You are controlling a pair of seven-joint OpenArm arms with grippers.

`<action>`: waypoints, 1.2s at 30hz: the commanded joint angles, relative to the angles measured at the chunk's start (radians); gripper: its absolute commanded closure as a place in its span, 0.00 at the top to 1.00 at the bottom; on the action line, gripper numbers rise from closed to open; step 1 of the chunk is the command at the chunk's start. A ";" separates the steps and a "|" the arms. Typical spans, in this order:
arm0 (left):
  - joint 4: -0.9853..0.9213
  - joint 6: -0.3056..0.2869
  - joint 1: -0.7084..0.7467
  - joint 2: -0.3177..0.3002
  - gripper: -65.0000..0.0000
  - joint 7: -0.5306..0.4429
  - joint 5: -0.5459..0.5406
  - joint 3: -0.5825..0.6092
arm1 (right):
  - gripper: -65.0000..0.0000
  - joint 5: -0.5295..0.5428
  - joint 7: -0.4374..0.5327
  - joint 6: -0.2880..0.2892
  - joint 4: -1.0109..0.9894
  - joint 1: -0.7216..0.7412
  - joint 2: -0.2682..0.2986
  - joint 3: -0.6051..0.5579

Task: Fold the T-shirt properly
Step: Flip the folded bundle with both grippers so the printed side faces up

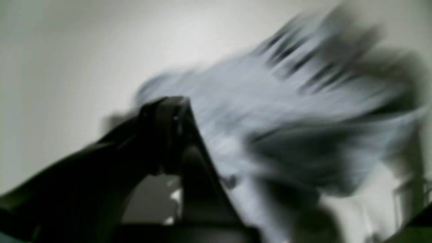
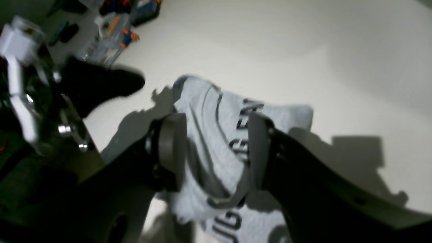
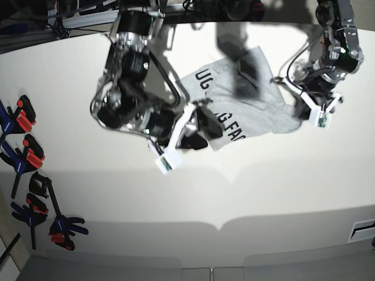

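The T-shirt [image 3: 246, 99] lies rumpled on the white bench [image 3: 187, 193], lettering side up, toward the far middle-right of the base view. The right tool [image 2: 216, 148] hangs just over the shirt's near-left edge, pads spread apart, with grey cloth and black letters showing between them; a raised fold touches one pad, but nothing looks clamped. The left tool [image 3: 313, 114] sits at the shirt's opposite edge, by the crumpled sleeve. Its wrist view is heavily motion-blurred: one dark finger [image 1: 175, 135] and smeared grey fabric [image 1: 270, 101] show, so its jaws are probably wide apart, holding nothing. Spring clamps [image 3: 29, 193] lie along the bench's left edge, well apart from the shirt.
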 commanded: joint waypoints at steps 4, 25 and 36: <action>0.018 -0.062 -0.006 -0.009 0.56 -0.129 -0.014 -0.007 | 0.43 0.025 0.019 0.007 0.027 -0.049 0.018 -0.003; 0.019 -0.051 -0.011 -0.008 0.56 -0.192 0.362 -0.006 | 0.43 -0.345 0.185 -0.111 0.003 -0.077 0.043 -0.153; 0.019 -0.051 -0.008 -0.008 0.56 -0.156 0.350 -0.006 | 0.43 -0.523 0.198 -0.231 -0.156 -0.077 0.043 -0.306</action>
